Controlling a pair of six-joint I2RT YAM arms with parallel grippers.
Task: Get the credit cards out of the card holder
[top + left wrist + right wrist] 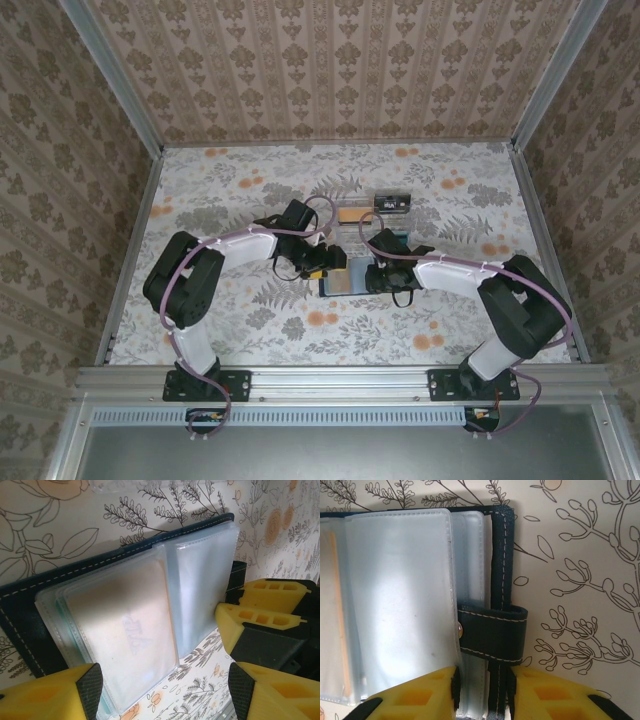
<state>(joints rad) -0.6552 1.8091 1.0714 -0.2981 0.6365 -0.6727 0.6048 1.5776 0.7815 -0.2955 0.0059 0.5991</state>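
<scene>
The card holder (20, 625) lay open on the worktop (580, 555), its tab edge pinched by the right hand (482, 692). The left hand (165, 687) hung open above the sleeves. The pale credit card (120, 625) looked light, stiff and slick inside soft plastic, probably best pinched by 1 edge at the sleeve mouth

- From above, my left gripper (330, 264) and right gripper (378, 275) cover the ends of the card holder (335, 286); its middle shows.
- Left wrist view: the card (120, 625) inside its frosted sleeve (200, 580) is a pale blur, lettering unreadable.
- Right wrist view: the card holder's lower edge vanishes between my fingers (415, 697); its left part is cut off.
- Beyond it, a tan thing (350, 213) and a dark thing (390, 204) are too small to name.
</scene>
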